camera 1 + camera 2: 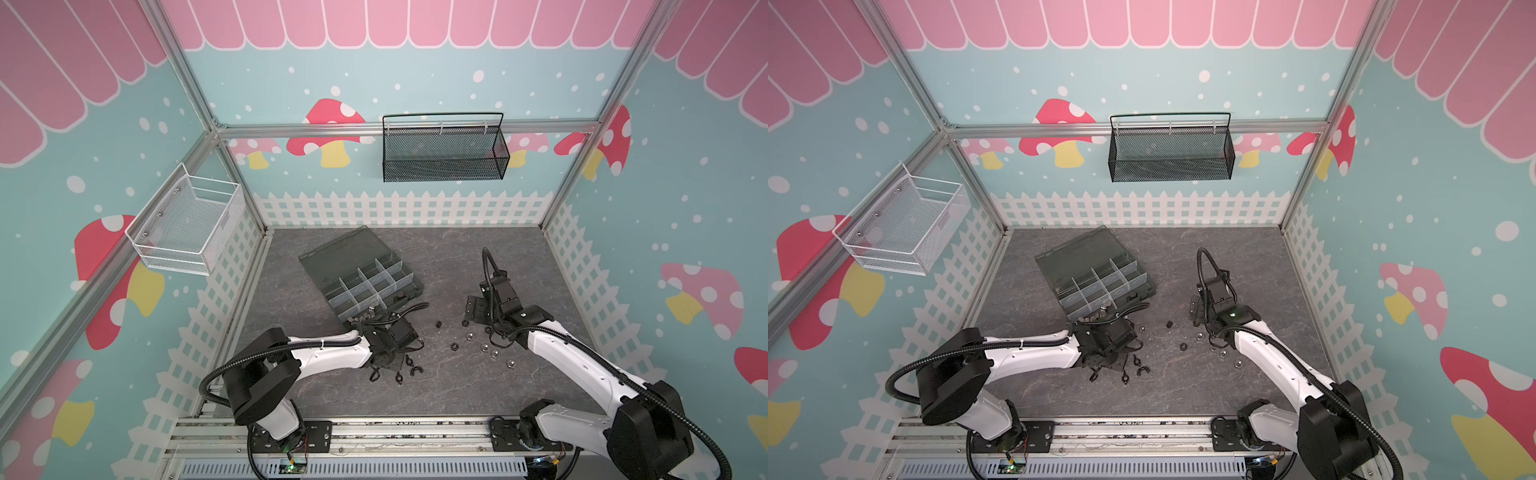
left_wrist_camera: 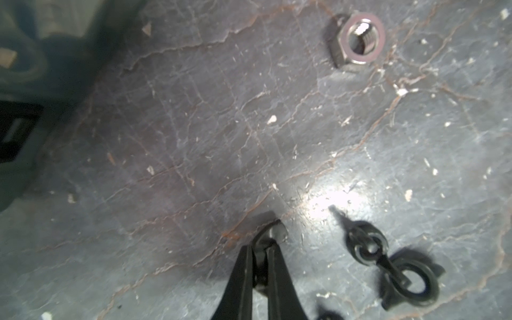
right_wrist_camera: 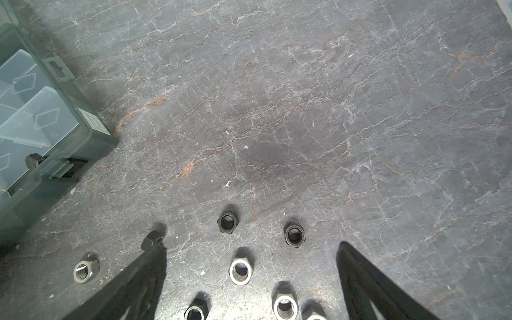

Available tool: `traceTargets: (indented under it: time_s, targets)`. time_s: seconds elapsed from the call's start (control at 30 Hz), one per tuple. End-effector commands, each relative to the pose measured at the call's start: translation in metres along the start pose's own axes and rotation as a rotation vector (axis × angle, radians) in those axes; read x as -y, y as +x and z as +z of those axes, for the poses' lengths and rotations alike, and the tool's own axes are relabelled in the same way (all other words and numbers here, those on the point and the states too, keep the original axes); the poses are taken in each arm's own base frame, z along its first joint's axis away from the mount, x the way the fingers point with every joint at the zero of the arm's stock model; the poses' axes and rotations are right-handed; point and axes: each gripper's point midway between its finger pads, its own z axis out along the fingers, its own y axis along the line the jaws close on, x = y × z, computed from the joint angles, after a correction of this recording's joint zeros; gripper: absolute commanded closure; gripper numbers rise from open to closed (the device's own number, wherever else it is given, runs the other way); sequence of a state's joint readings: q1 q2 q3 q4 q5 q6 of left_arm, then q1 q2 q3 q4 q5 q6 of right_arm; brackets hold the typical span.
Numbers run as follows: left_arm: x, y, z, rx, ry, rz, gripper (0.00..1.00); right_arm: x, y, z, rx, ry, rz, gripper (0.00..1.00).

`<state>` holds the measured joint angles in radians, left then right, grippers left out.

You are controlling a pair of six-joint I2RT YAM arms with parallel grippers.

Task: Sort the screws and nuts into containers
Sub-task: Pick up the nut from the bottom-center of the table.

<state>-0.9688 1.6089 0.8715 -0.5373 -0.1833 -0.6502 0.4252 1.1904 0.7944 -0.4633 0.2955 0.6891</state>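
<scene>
Left gripper (image 2: 261, 243) is pinched shut on a small dark winged nut (image 2: 273, 231), low over the table (image 2: 194, 138); the organizer box (image 1: 376, 286) lies just beyond it, nearer this arm. More winged nuts (image 2: 388, 263) lie beside it. Right gripper (image 3: 250, 266) stands spread wide over loose hex nuts (image 3: 239, 270), holding nothing.

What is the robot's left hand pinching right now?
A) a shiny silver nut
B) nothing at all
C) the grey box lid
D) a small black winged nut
D: in the left wrist view the left hand is shut on a small black winged nut, while the silver nut lies apart on the table.
</scene>
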Motion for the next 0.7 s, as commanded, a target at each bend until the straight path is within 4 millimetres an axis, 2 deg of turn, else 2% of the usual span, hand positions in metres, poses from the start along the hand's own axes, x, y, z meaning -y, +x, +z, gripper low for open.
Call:
traceTargets:
  time_s: [0.0, 0.2, 0.4, 0.5, 0.67]
  targets:
    - [-0.007, -0.004, -0.010, 0.013, -0.025, -0.020, 1.00, -0.001, -0.009, -0.002, 0.018, -0.002, 0.022, 0.03]
    - [-0.016, -0.037, -0.034, 0.109, -0.044, -0.054, 1.00, -0.001, -0.012, -0.006, 0.034, -0.006, 0.025, 0.03]
    - [-0.040, -0.077, -0.056, 0.214, -0.060, -0.141, 1.00, 0.000, -0.015, -0.009, 0.051, -0.007, 0.033, 0.03]
    - [-0.059, -0.098, -0.070, 0.281, -0.090, -0.186, 1.00, -0.001, -0.017, -0.010, 0.057, -0.011, 0.035, 0.03]
    - [-0.098, -0.121, -0.087, 0.345, -0.131, -0.263, 1.00, -0.003, -0.019, -0.011, 0.061, -0.017, 0.028, 0.03]
